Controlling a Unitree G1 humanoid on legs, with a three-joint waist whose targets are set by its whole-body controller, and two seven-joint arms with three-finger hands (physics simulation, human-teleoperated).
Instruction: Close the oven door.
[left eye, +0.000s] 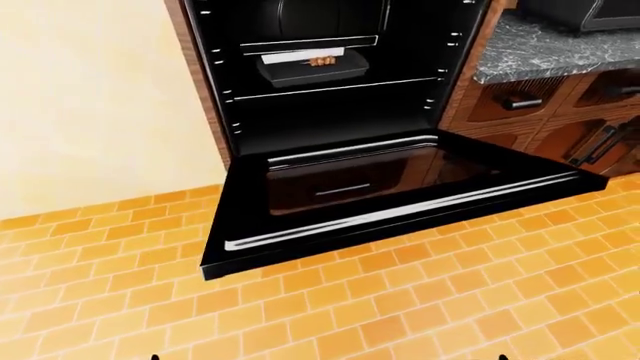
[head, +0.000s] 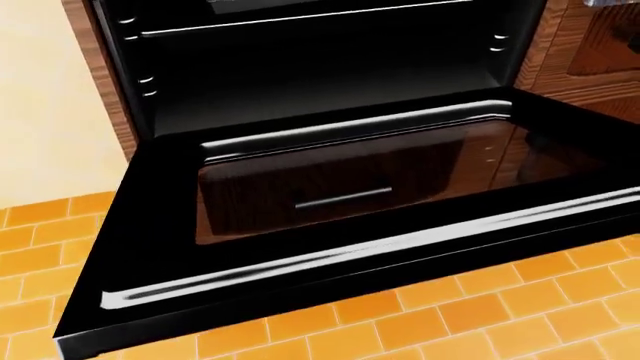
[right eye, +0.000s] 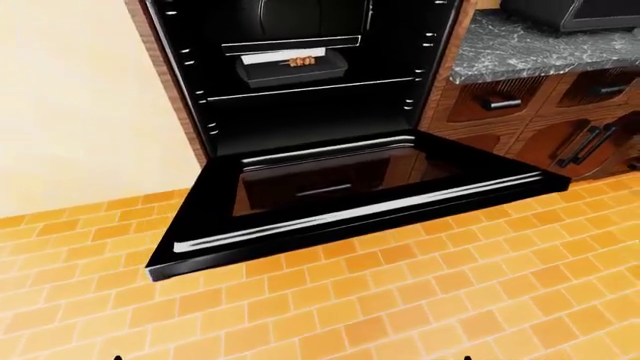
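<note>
The oven door (left eye: 390, 196) lies fully down, level over the tiled floor (left eye: 330, 315) below the oven cavity (left eye: 335, 112), so closing is wholly undone; neither hand shows, so their state cannot be told.

Orange tiled floor and a marble-topped counter.

The orange brick-pattern tile floor (left eye: 330, 315) fills the lower part of both eye views, bare where it shows. At the upper right, a grey marbled countertop (right eye: 520, 45) over brown wood cabinets carries a black appliance (right eye: 575, 11), cut off by the top edge.
</note>
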